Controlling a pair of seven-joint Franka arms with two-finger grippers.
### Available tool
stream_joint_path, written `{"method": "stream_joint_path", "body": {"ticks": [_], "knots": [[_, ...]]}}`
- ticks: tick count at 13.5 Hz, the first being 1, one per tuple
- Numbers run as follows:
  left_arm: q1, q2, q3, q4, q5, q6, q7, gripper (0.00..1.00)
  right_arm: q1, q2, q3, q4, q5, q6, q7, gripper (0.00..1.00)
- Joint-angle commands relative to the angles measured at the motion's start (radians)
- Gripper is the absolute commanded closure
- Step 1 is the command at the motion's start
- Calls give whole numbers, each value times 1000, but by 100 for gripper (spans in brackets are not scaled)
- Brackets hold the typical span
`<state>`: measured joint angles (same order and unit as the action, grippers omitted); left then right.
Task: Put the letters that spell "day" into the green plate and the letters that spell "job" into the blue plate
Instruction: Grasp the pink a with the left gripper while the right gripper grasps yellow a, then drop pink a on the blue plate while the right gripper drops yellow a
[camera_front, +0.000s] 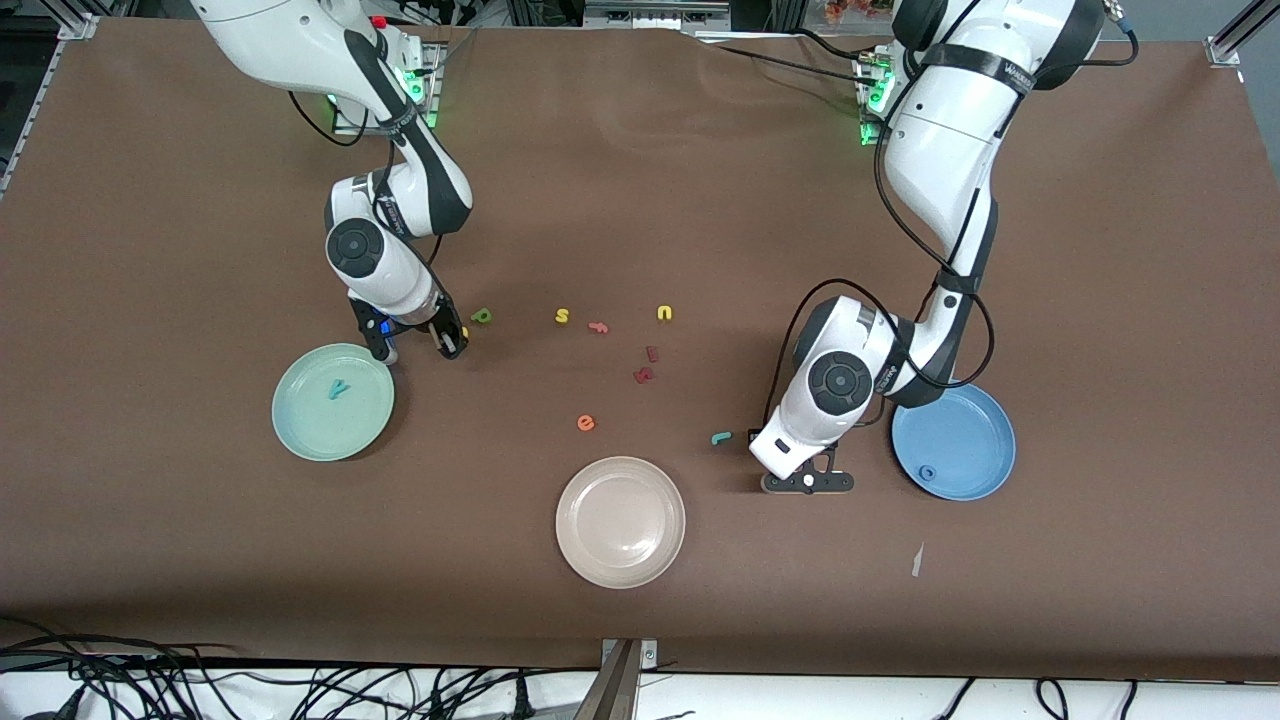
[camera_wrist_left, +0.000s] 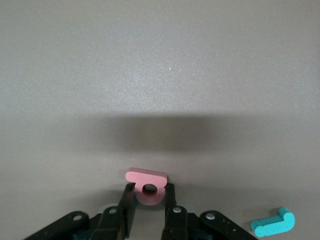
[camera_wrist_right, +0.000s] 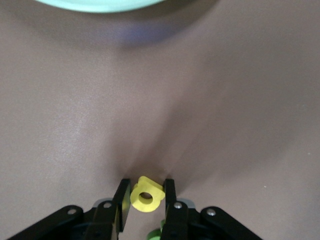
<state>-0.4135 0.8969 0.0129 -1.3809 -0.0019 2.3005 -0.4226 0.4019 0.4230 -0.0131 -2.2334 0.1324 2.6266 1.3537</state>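
Teal y (camera_front: 339, 389) in green plate (camera_front: 300, 433)

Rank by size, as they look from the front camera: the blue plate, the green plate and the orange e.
1-2. blue plate and green plate: look alike, no ranking.
3. orange e: far smaller.

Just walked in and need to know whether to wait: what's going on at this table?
Two arms are sorting foam letters into plates. The left gripper is shut on a pink b beside the blue plate, which already holds the blue o. The right gripper is shut on a yellow d by the green plate, which holds the teal y. The teal j and green a lie on the table.
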Motion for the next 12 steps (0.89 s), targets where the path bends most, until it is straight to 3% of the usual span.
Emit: {"method": "stream_joint_path", "body": {"ticks": [1,4,7,10,12], "knots": [[2,-7,15,19,34,-13,48,93,11,11,-1,-8,12,10,12,100],[77,-61,24,16,49,-73,316,94,9,-39,-24,18,-11,-40,-5,100],[169,-130,21,-33,45,-142,555,95,2,-44,-134,98,-112,-141,-65,100],[260,-214,10,-165,34,-151,692,95,-5,-61,-232,101,-114,-143,-212,100],[315,-269,9,-265,34,-107,751,94,-23,-63,-248,95,-112,-142,-271,100]]}}
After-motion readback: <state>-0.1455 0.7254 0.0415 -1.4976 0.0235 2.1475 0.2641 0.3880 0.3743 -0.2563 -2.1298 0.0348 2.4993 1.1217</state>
